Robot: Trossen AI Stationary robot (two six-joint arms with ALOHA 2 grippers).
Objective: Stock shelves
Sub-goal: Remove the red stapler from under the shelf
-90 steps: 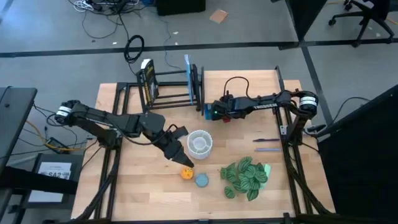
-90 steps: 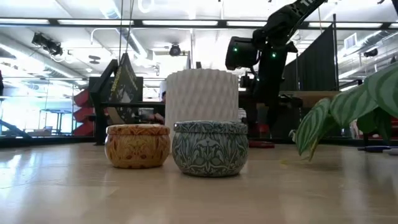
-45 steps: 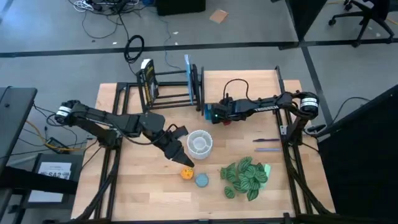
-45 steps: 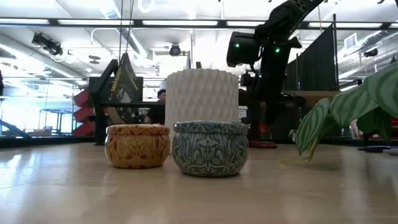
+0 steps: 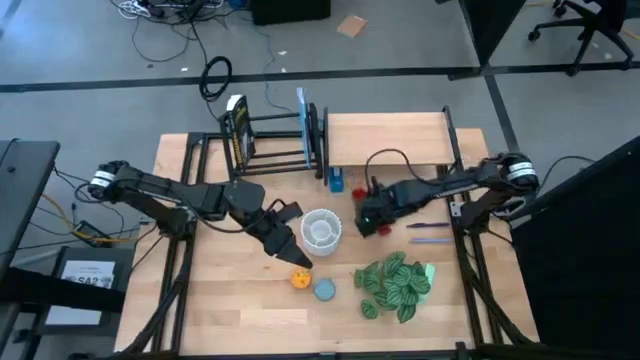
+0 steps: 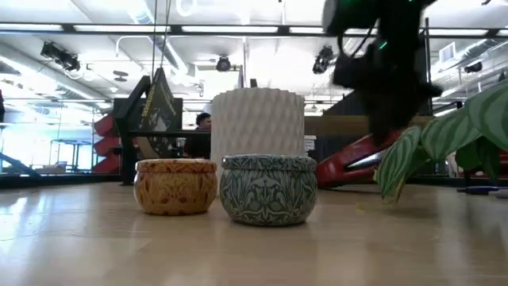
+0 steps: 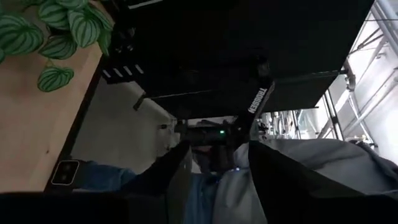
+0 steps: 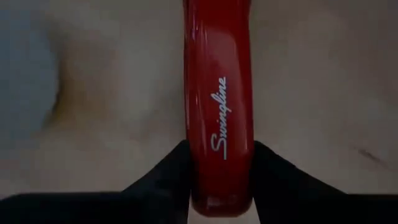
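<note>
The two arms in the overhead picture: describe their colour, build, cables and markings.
Both arms are dark, slim and jointed. The left arm has a pale round cap at its base; the right arm carries a looping black cable and white lettering. The right gripper housing is black.

Red stapler: "Swingline" in white script along its top, the stapler held between the right end effector's fingers.
Right arm: "TROSSEN" in white capitals on a dark link, seen beyond the left end effector.
</note>
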